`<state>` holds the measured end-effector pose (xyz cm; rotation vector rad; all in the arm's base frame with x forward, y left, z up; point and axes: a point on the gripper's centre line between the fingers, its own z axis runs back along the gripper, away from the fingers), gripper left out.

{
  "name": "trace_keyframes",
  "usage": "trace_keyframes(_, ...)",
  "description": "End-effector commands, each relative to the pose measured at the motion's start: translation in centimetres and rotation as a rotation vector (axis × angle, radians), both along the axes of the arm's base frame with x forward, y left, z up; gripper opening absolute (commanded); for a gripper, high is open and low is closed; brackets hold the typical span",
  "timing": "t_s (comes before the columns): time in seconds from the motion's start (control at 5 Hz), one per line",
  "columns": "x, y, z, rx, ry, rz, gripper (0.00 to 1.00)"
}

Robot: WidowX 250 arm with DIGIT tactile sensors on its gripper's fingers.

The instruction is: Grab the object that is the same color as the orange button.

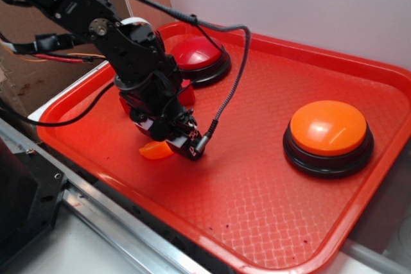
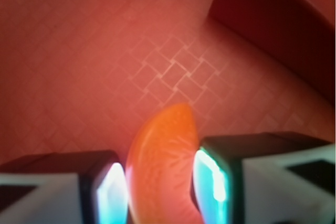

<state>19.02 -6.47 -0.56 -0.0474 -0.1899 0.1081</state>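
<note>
The orange wedge lies on the red tray, near the tray's front-left rim, and sits right between the two fingers of the gripper. In the wrist view a finger pad stands on each side of it, both very close to its curved skin; the right one looks to touch, and on the left a thin gap may remain, so I cannot tell whether the jaws already clamp it or only bracket it. In the exterior view only a small orange tip of the wedge peeks out to the left under the black gripper; the rest is covered by the fingers.

Just behind the wedge, partly screened by the gripper body and its black cable, a red block shows as a small sliver; its shape and full outline are hidden. In the wrist view a dark red corner fills the upper right, blurred and cut off by the edge.

Further back from the wedge, near the tray's far-left corner, stands the red button on its black base, its left side covered by the arm. Well apart from the wedge, across the tray to the right, the orange button stands in full view on its black base.
</note>
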Motion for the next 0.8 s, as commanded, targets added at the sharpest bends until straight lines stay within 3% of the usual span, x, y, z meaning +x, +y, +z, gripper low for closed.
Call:
trace_keyframes(0.0, -1.0, 0.8, -1.1, 0.016, 0.055, 0.013, 0.00)
trace_keyframes(0.4, -0.7, 1.0, 0.4, 0.001, 0.083, 0.013, 0.00)
trace_keyframes(0.6, -0.7, 1.3, 3.6, -0.004, 0.093, 0.058, 0.00)
